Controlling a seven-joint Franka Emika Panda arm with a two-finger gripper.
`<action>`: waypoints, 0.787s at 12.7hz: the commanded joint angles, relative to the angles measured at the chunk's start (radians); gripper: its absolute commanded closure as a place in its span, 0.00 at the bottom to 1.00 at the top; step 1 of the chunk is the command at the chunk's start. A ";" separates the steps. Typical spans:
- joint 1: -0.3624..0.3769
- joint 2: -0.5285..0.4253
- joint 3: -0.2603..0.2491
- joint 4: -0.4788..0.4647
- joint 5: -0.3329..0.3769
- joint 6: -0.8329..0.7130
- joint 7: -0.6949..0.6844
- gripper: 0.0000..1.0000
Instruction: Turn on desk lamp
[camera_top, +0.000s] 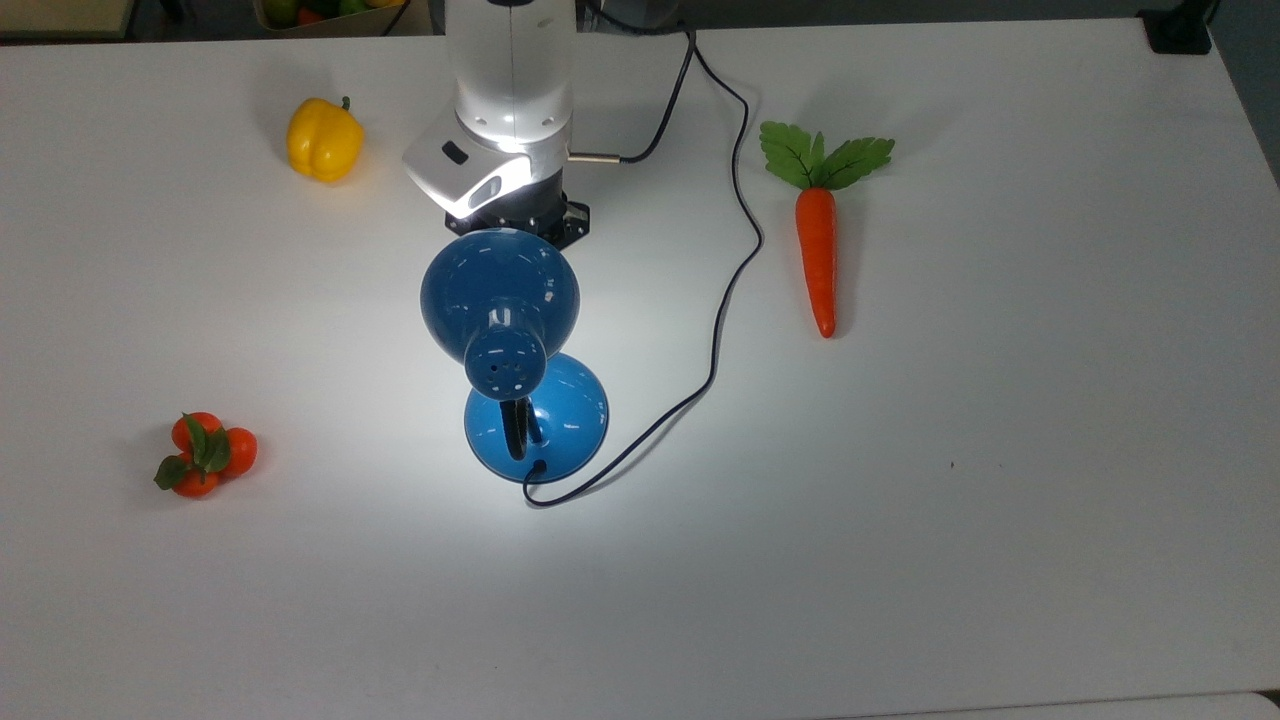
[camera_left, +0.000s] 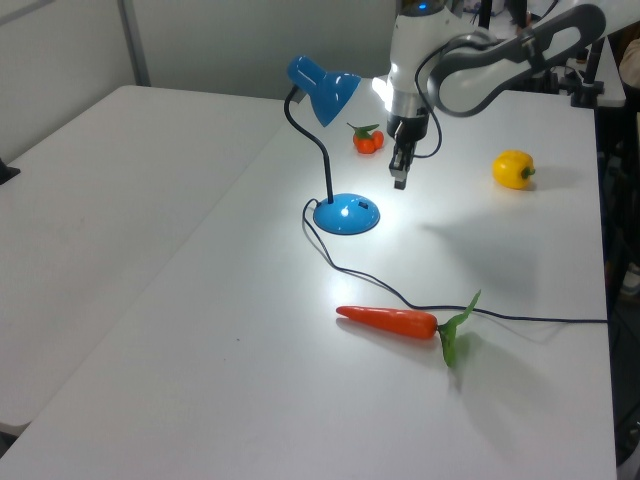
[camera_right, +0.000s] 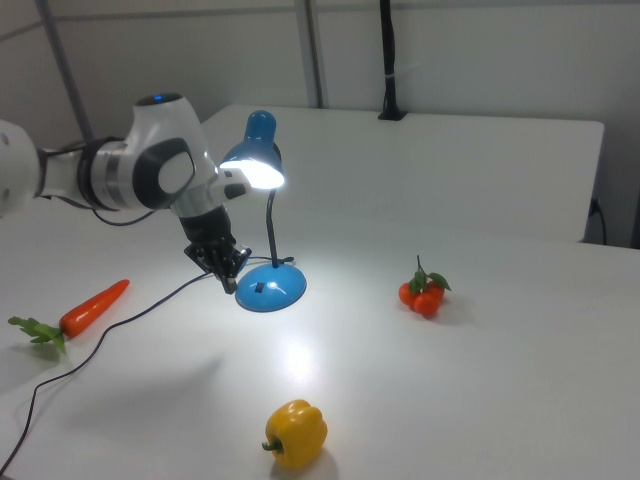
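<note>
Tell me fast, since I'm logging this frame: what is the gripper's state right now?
Gripper: holding nothing, raised clear of the lit desk lamp; whether it is open or shut cannot be told.

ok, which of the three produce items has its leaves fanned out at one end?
The carrot: long and orange, green leaves fanned at the top view's upper end. The yellow bell pepper has a small stem; the tomato cluster has leaves lying across it.

Desk lamp (camera_top: 515, 370) sitting mid-table (camera_top: 1000, 500) in the top view; gripper (camera_left: 400, 178) hanging just beside its base; carrot (camera_top: 818, 250) lying at top view's right, pepper (camera_top: 324, 139) and tomatoes (camera_top: 205, 455) at top view's left.
</note>
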 joint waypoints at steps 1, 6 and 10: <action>0.004 -0.099 -0.003 0.032 -0.016 -0.220 0.003 1.00; -0.004 -0.231 -0.009 0.107 0.007 -0.425 -0.067 1.00; -0.022 -0.250 -0.019 0.194 0.045 -0.525 -0.070 0.99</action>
